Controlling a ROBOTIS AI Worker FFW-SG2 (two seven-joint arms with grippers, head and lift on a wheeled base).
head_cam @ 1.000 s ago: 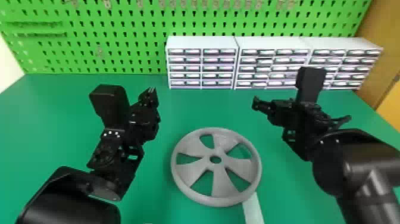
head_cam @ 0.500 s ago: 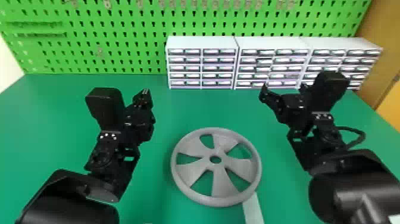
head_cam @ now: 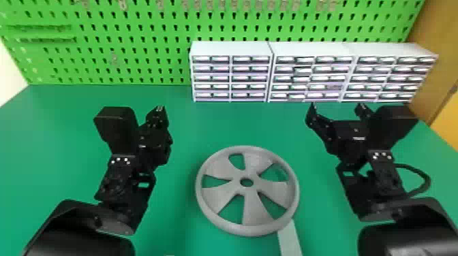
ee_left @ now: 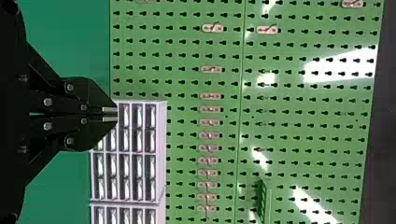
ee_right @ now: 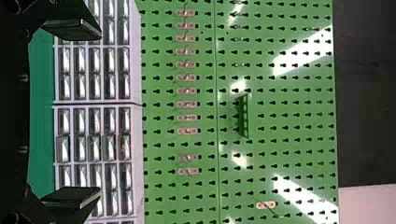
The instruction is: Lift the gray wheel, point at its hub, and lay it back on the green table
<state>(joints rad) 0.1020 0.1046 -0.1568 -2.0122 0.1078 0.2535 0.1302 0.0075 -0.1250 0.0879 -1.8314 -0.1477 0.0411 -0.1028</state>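
Note:
The gray wheel (head_cam: 252,211) lies flat on the green table (head_cam: 180,218) in the head view, its hub hole facing up, between the two arms. Up and to its left, my left gripper (head_cam: 159,109) is held clear of it; in the left wrist view the left gripper (ee_left: 116,115) has its two fingertips together with nothing between them. Beyond the wheel on the right, my right gripper (head_cam: 337,106) stands apart from it. Seen from its wrist, the right gripper (ee_right: 100,112) has its fingers spread wide around no object.
White drawer cabinets (head_cam: 231,49) line the back of the table, in front of a green pegboard (head_cam: 129,51). A pale strip (head_cam: 289,238) reaches from under the wheel's near right edge to the front. A cable (head_cam: 427,178) loops beside the right arm.
The right gripper has turned and its fingers have come into view spread apart, with the forearm shifted toward the front. The left arm has moved only slightly; the wheel has stayed in place.

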